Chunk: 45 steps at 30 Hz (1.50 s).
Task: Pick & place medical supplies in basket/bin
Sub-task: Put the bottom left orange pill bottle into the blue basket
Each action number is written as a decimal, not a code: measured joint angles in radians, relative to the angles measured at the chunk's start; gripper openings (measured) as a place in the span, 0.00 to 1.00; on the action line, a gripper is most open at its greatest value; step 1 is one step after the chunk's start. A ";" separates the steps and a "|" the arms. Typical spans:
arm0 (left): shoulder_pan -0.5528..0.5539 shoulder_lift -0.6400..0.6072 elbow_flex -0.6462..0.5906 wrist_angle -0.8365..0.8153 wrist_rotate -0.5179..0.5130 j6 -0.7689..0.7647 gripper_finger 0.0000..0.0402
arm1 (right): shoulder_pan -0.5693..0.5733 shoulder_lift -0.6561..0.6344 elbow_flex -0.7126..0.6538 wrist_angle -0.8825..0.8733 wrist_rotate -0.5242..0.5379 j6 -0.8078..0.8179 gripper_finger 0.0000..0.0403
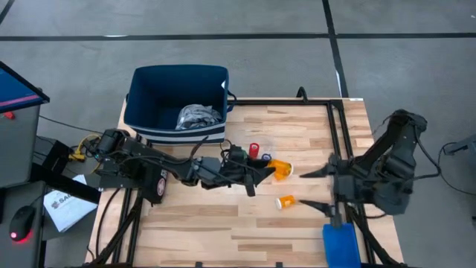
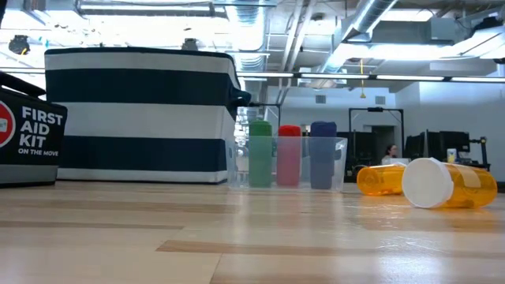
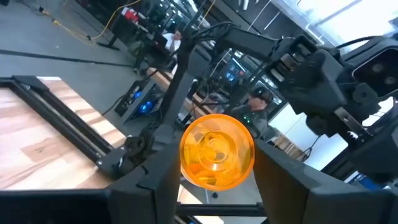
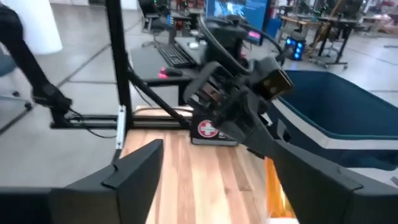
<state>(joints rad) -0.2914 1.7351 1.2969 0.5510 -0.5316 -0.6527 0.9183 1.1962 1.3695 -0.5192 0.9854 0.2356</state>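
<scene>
Light: we see bright ceiling fixtures (image 2: pixel 142 9) washing out the top of the low view.
Shadows: we see only soft ones under the left arm (image 1: pixel 178 167).
Blur: our right wrist view smears; its orange bottle (image 4: pixel 273 186) is streaked.
Focus: the tabletop (image 2: pixel 237 252) nearest us is soft.

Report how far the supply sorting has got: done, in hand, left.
Done: the grey-blue cloth bundle lies inside the navy basket.
In hand: the left gripper is shut on an orange pill bottle, out past the basket.
Left: two more orange bottles lie on the table, and the green, red and purple cylinders stand in the clear tray. The right gripper is moving and opening.
</scene>
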 joint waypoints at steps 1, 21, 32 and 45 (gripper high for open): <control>0.003 0.000 0.001 -0.001 0.000 0.007 0.43 | -0.024 0.003 0.005 -0.017 -0.040 0.001 0.78; 0.019 -0.030 0.006 0.030 0.004 0.102 0.43 | -0.314 0.315 0.526 -0.654 -0.192 -0.036 0.86; 0.057 -0.081 0.004 -0.018 -0.021 0.064 0.43 | -0.381 0.509 0.748 -0.881 -0.122 -0.024 0.85; 0.055 -0.080 0.005 -0.035 0.018 0.016 0.43 | -0.402 0.527 0.772 -0.912 -0.044 0.031 0.85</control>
<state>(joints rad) -0.2367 1.6554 1.3018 0.5159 -0.5134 -0.6364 0.5164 1.7233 2.1418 -1.4316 0.9417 0.2668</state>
